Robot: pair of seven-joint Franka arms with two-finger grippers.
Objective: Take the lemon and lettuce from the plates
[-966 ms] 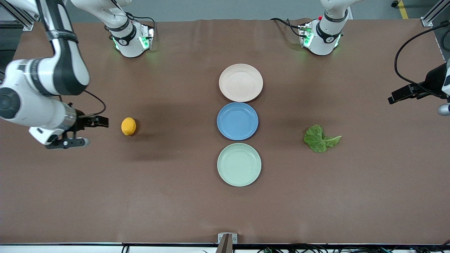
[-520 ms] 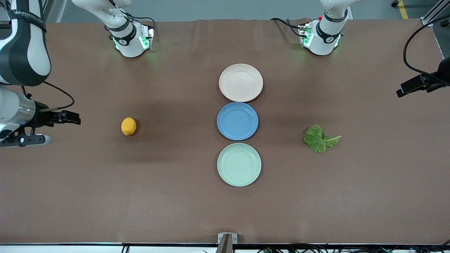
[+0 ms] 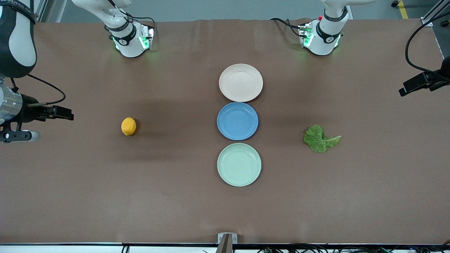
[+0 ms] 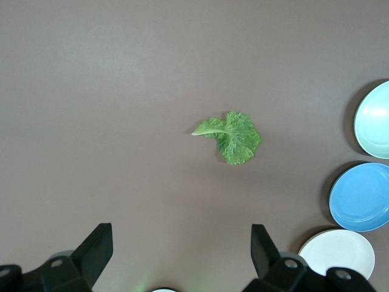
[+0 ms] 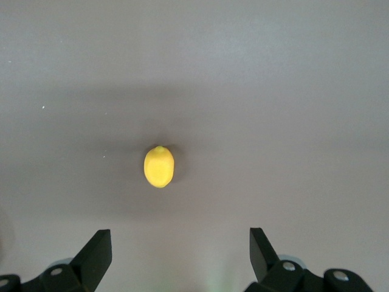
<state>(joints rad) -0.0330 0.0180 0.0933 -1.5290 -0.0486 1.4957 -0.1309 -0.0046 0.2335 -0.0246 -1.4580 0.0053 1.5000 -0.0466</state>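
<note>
The lemon (image 3: 128,126) lies on the bare table toward the right arm's end, off the plates; it also shows in the right wrist view (image 5: 159,166). The lettuce (image 3: 320,138) lies flat on the table toward the left arm's end, and it shows in the left wrist view (image 4: 233,135). The beige-pink plate (image 3: 240,82) and the mint green plate (image 3: 239,164) are empty. My right gripper (image 5: 180,232) is open, empty and high over the table beside the lemon. My left gripper (image 4: 180,230) is open, empty and high over the table beside the lettuce.
An empty blue plate (image 3: 237,121) sits between the two task plates in a row down the table's middle. The right arm's wrist (image 3: 14,109) hangs at the table's end. The left arm's gripper shows at the other end.
Both arms have drawn outward toward their own ends of the table, away from the lemon and the lettuce. The lemon, lettuce and plates have not moved.
</note>
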